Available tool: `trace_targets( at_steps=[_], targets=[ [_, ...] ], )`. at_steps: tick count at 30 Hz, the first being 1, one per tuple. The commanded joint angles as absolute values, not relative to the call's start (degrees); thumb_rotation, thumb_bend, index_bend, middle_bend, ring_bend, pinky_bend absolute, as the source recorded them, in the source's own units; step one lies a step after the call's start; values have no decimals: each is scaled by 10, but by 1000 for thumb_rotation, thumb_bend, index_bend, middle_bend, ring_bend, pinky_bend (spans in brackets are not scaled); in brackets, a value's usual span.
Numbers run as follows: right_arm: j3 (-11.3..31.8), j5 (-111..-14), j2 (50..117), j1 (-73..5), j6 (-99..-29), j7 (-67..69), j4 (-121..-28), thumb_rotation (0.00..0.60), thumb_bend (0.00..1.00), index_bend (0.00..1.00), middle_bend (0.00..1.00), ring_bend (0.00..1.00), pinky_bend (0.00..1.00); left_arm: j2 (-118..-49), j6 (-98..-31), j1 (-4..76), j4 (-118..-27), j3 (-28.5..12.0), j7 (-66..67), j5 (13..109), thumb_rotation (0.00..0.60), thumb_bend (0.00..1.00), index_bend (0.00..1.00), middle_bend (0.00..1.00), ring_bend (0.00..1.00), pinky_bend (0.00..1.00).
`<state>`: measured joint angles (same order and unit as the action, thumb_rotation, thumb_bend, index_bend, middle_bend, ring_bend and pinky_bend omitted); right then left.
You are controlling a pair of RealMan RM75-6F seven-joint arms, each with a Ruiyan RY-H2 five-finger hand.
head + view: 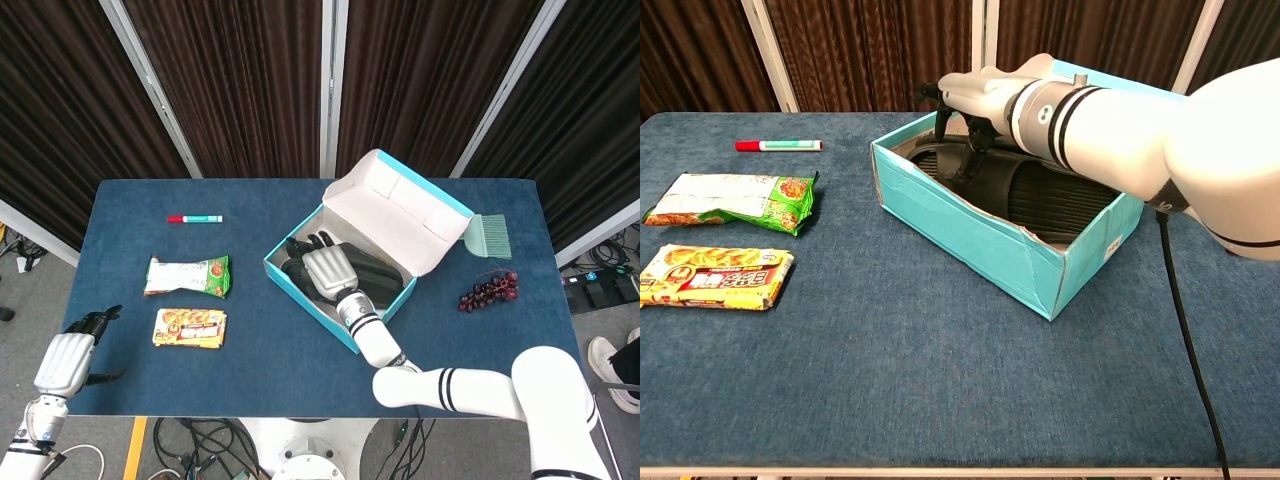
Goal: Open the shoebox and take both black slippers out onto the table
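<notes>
The teal shoebox (300, 285) (970, 235) stands mid-table with its lid (400, 205) folded back to the far right. Two black slippers (375, 275) (1045, 195) lie inside, side by side. My right hand (325, 270) (970, 95) hovers over the box's left end, palm down. Its fingers (973, 152) are spread and dip inside the box to the slippers' left end; no grip shows. My left hand (63, 362) hangs off the table's near left edge, empty, with fingers loosely extended. It does not appear in the chest view.
A red marker (195, 218) (778, 146) lies at the far left. A green snack pack (187, 276) (735, 200) and a yellow one (189, 328) (715, 277) lie to the left. Grapes (489, 291) and a green brush (490, 236) sit right of the box.
</notes>
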<state>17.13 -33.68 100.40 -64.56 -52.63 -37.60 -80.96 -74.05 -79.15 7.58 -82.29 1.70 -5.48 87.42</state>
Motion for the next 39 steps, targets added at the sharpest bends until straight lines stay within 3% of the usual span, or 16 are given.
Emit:
trace_targets(
  at_steps=[1, 12, 23, 32, 39],
  targets=[
    [168, -314, 1008, -653, -534, -393, -808, 600, 221, 0, 224, 71, 0, -741, -792, 76, -822, 18, -56, 875, 600, 0, 117, 209, 171, 305],
    [170, -273, 1013, -663, -538, -407, -800, 600, 219, 0, 233, 72, 0, -743, -789, 75, -815, 19, -61, 875, 600, 0, 117, 209, 171, 305],
    [162, -297, 1015, -659, -547, -395, -808, 600, 278, 0, 429, 250, 0, -744, -788, 75, -815, 20, -62, 877, 600, 0, 118, 209, 171, 305],
    [159, -336, 1017, -651, -563, -380, -809, 600, 304, 16, 505, 312, 0, -744, -784, 76, -814, 21, -63, 876, 600, 0, 118, 209, 171, 305],
    [157, -346, 1011, -644, -570, -379, -820, 600, 305, 25, 503, 323, 0, -742, -783, 77, -815, 22, -62, 876, 600, 0, 118, 209, 171, 305]
  ],
)
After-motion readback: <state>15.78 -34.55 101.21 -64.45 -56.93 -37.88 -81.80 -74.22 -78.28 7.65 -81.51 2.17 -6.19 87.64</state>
